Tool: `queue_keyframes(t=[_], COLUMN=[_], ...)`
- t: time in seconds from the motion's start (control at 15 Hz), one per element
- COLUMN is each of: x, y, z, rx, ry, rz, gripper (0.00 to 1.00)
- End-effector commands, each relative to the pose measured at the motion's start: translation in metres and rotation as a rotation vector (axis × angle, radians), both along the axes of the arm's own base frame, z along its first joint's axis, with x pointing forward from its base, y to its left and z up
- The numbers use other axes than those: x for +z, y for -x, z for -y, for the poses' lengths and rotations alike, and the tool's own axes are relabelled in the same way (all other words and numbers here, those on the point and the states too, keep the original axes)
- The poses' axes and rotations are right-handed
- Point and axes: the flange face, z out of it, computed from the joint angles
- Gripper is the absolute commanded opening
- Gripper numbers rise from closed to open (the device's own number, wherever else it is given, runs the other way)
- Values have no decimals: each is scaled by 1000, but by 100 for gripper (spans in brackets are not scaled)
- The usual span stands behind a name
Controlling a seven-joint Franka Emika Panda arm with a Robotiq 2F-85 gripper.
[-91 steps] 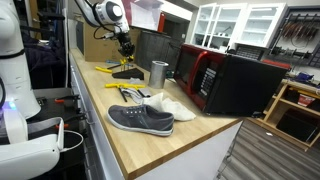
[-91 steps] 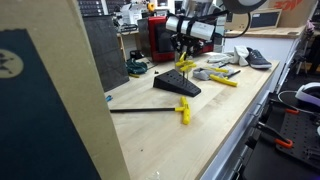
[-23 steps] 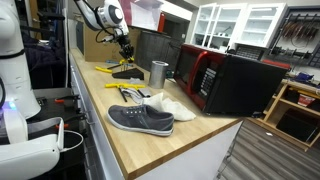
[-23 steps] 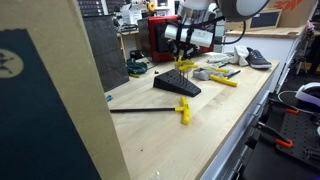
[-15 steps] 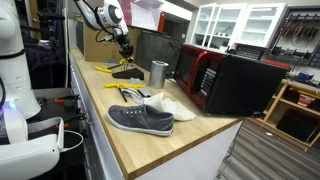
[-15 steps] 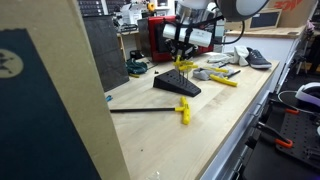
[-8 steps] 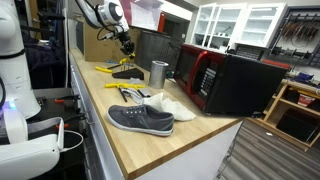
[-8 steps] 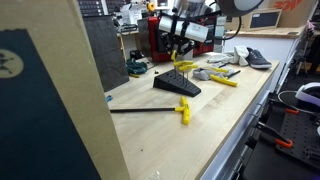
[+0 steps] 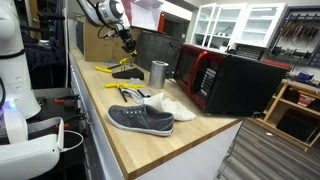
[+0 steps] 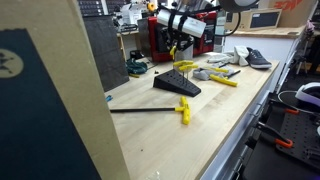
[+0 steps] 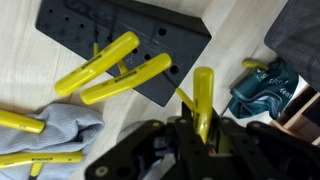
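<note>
Grips a yellow-handled screwdriver (image 11: 203, 100) between the jaws, closed tight on its handle. Shows it at the bottom middle of the wrist view, rising out of the dark jaws at a slight lean. Holds it in the air, off the tabletop (image 9: 135, 150) and apart from the black wedge-shaped holder (image 11: 130, 40) beneath. Hangs above that holder (image 10: 177, 86) in an exterior view, with clear air between.

In the holder's sloped face, two more yellow-handled screwdrivers (image 11: 112, 72), slanting side by side out of its holes. Just beside the holder's lower corner in the wrist view, a grey cloth (image 11: 62, 128), with further yellow tools (image 11: 22, 122) lying on and beside it. On the other side of the held screwdriver, a teal bundle (image 11: 262, 88) near the tabletop's edge.

Farther along the tabletop, in an exterior view: a metal cup (image 9: 158, 72) near the holder, then a grey shoe (image 9: 140, 118) with a white item (image 9: 172, 106) lying against it, and a red-and-black microwave (image 9: 225, 80) at the back. Nearer the camera, in an exterior view: a yellow T-handled tool (image 10: 184, 110) on a long black rod (image 10: 140, 110), flat on the wood and well apart from the jaws.
</note>
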Motion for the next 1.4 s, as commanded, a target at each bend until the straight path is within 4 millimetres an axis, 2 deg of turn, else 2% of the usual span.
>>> queue_keyframes(t=[0.0,0.27,0.47,1.33], x=[6,-5,-13,-4], y=[-1,-3,-2,5], z=[4,14,13,-35], rx=[-94,-150,-192,-182], ry=[-27,31,47,-35], rz=[61,85,74,76], gripper=[4,4,4,4])
